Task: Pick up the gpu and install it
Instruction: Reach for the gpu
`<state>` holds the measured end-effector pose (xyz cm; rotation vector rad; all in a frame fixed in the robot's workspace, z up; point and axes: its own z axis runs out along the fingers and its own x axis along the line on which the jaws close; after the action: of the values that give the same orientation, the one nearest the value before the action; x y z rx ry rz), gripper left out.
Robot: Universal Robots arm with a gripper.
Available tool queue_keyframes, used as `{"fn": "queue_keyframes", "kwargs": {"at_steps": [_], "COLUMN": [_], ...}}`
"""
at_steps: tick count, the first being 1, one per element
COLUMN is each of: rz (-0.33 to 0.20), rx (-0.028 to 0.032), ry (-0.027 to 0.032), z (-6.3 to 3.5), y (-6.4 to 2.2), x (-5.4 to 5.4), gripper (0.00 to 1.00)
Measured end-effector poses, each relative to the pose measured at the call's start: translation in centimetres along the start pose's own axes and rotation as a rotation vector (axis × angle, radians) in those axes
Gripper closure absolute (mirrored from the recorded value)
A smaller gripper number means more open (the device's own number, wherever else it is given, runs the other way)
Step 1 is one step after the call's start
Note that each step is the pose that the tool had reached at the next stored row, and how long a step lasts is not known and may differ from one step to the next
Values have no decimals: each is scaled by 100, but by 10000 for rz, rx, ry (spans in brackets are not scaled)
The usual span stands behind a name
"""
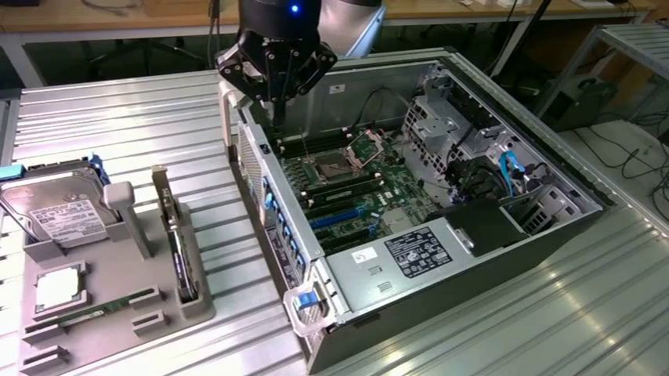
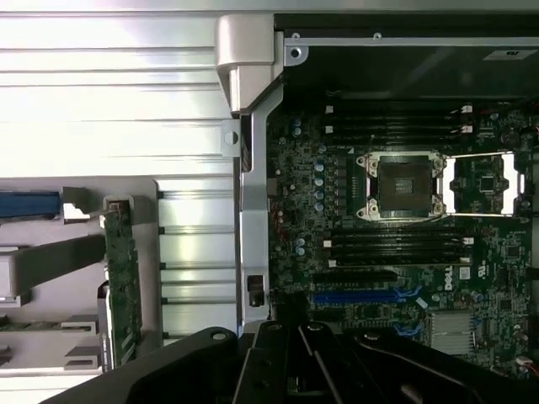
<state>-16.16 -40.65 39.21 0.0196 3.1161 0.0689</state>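
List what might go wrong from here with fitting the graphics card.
1. The gripper, shut and empty, hangs over the case wall, well away from the graphics card; dropping here, it might hit that wall or the motherboard.
2. The card stands on edge in a narrow slot of the grey holder; an off-centre grasp might tilt it or jam it there.

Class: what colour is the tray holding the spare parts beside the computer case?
Grey tray; the exterior view shows it best.

Closed gripper [image 1: 277, 116] above computer case [image 1: 522, 258], gpu [image 1: 178, 247] in holder [image 1: 199, 301]
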Motion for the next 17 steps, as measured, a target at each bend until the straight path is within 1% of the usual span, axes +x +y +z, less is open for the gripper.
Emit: {"fn": "queue_keyframes", "kwargs": {"at_steps": [17], "rz": [-364], "rx": [-9], "ry": [15], "z": [-1], "y": [-39], "x": [282], "gripper": [89]}}
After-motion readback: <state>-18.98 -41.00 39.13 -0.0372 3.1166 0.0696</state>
